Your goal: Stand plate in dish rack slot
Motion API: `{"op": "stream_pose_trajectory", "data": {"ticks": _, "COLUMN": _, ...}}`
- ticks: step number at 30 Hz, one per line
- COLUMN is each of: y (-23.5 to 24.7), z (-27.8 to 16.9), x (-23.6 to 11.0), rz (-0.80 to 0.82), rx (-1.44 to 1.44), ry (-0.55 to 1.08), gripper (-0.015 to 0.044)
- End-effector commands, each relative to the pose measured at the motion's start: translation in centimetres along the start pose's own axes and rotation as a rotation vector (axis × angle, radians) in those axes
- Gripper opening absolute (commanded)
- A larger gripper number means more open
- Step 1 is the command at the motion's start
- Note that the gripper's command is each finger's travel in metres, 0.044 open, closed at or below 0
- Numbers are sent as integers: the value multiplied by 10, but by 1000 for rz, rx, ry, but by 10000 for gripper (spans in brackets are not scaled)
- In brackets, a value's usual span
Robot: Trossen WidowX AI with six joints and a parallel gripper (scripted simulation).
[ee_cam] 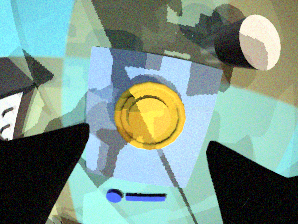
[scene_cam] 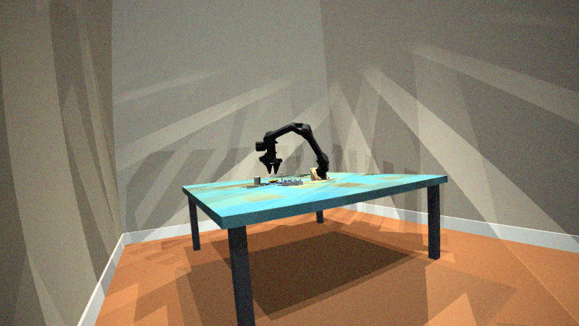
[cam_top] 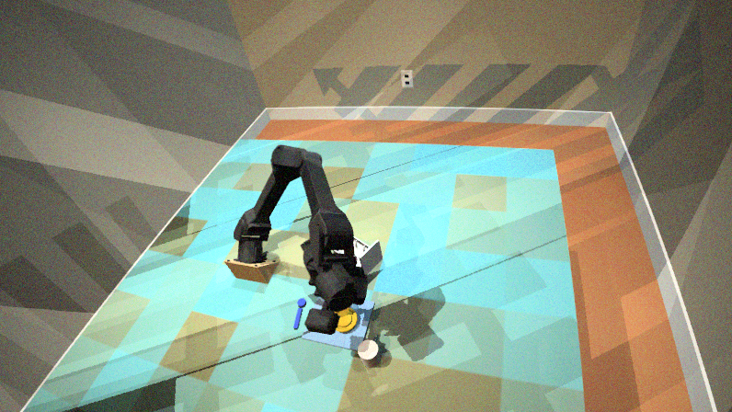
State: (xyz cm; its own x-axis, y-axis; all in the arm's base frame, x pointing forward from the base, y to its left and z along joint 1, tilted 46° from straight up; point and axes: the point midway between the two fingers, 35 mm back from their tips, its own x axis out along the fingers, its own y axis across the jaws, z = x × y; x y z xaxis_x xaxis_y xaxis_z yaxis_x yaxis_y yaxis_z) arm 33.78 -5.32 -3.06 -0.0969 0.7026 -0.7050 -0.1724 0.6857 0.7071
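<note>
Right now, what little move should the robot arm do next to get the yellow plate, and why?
Probably lower straight down. The gripper is open with nothing in it and hangs above the table. In the wrist view the yellow plate lies flat on the blue mat, about centred between the two dark fingers. The blue spoon and the cup sit off to the sides.

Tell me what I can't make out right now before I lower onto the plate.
- Dish rack: top view, mostly hidden behind the arm; slots unreadable.
- Dish rack: wrist view, cut off by the left edge.
- Plate: top view, partly covered by the open gripper.
- Exterior view: plate, spoon and rack too small.
</note>
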Motion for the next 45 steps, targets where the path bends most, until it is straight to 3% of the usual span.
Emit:
{"op": "stream_pose_trajectory", "data": {"ticks": 1, "y": 1, "z": -2, "x": 9, "rz": 3, "rx": 6, "ry": 12, "gripper": 400}}
{"op": "stream_pose_trajectory", "data": {"ticks": 31, "y": 1, "z": -2, "x": 56, "rz": 6, "rx": 6, "ry": 11, "gripper": 400}}
{"op": "stream_pose_trajectory", "data": {"ticks": 45, "y": 1, "z": -2, "x": 56, "rz": 6, "rx": 6, "ry": 11, "gripper": 332}}
